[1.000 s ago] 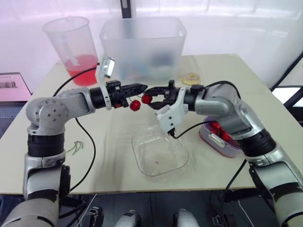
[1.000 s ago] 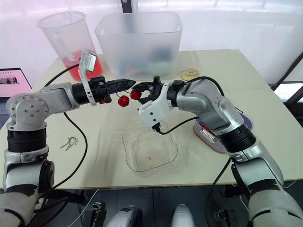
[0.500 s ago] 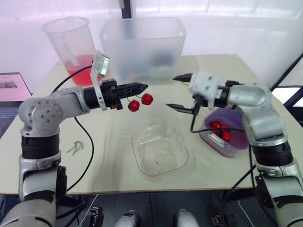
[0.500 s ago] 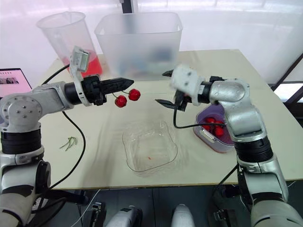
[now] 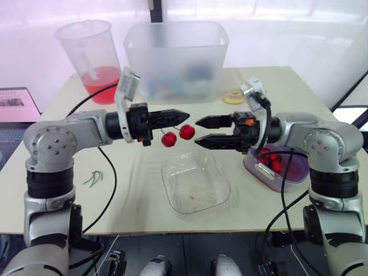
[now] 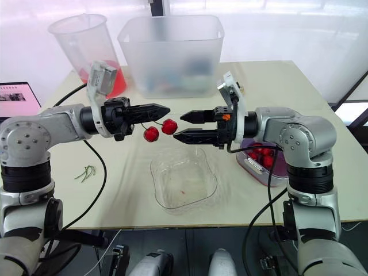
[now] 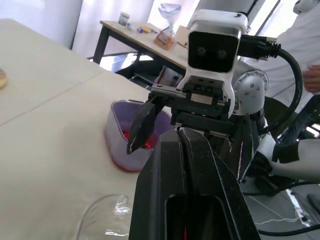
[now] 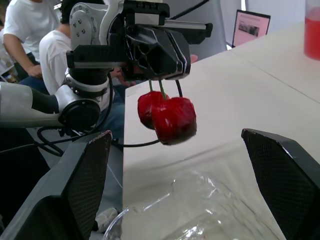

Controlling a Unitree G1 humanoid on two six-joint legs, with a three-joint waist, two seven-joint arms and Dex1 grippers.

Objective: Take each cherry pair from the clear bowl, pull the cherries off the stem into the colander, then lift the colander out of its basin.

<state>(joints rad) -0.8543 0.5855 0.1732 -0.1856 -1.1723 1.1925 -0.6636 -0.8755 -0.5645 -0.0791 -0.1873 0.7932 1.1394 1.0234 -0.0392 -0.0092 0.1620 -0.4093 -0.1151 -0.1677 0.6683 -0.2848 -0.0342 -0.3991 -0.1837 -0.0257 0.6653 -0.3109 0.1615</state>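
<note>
Pinching cherries [image 5: 177, 135] by the stem [image 8: 161, 89] with left tool [image 5: 183, 117] at mid-frame; holding right tool [image 5: 199, 132] spread just beside them, over bowl [image 5: 221, 194].

Open air between right gripper [image 6: 179, 127] and cherry pair [image 6: 168, 127] just left. Clear bowl [image 6: 184, 201] below, tub [image 6: 171, 54] blocking the far side.

- The clear bowl [image 5: 195, 187] sits on the table [image 5: 132, 201], near its front edge.
- The cherry pair [image 5: 177, 135] hangs above the bowl's rear left corner, held by the left gripper [image 5: 184, 115].
- The right gripper [image 5: 199, 132], jaws apart, is above the bowl's rear edge.
- The colander [image 5: 284, 183] stands right of the bowl.
- The tub [image 5: 175, 57] stands behind the bowl, and the pitcher [image 5: 92, 60] behind it to the left.
- Loose stems [image 5: 92, 178] lie left of the bowl.
</note>
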